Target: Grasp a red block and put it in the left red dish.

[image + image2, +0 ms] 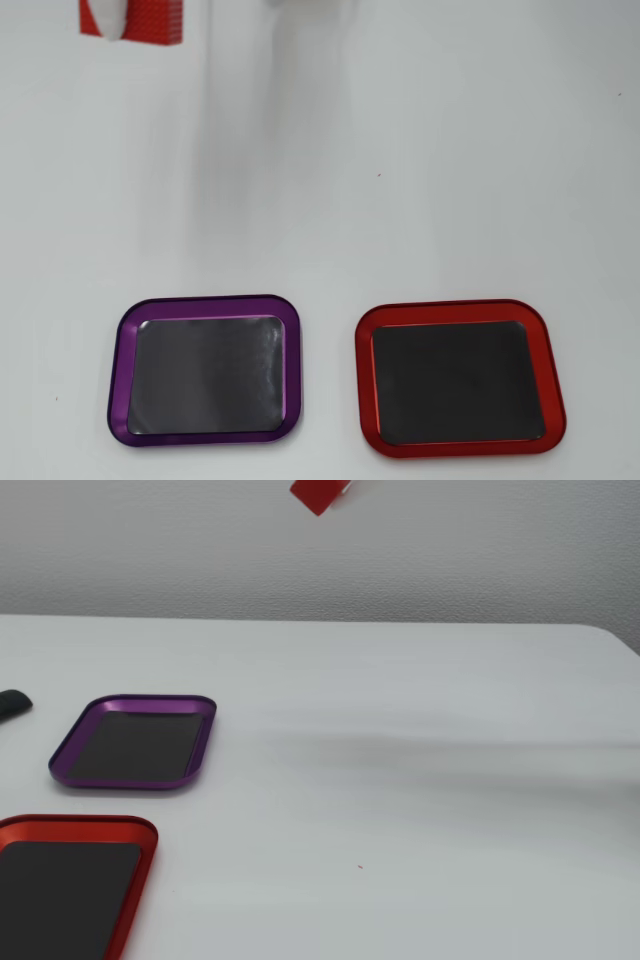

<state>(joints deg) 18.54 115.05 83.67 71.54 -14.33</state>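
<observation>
I see the white table (420, 180) filling the overhead view and running to a pale wall in the fixed view.

Two trays of equal shape lie flat on it, side by side and apart. In the overhead view the red dish (459, 312) sits at lower right and the purple dish (205, 304) at lower left. In the fixed view the purple dish (140, 705) lies farther from the camera and the red dish (85, 825) is nearer, cut off by the lower left corner. Both hold nothing; their dark insides are bare.

The red block (150, 20) appears at the top left edge of the overhead view, partly cropped by the frame. In the fixed view the block (317, 494) is at the very top edge, tilted, high above the table and touching no surface. It is well apart from both dishes.

Of the gripper I see only a white sliver of one finger (107, 18) lying across the block in the overhead view, and a small white tip (349, 485) against the block's right side in the fixed view. The block is off the table and in contact with these tips, so I read the gripper as pinching it.

A dark object (12, 704) lies at the left edge of the fixed view; I cannot identify it.
</observation>
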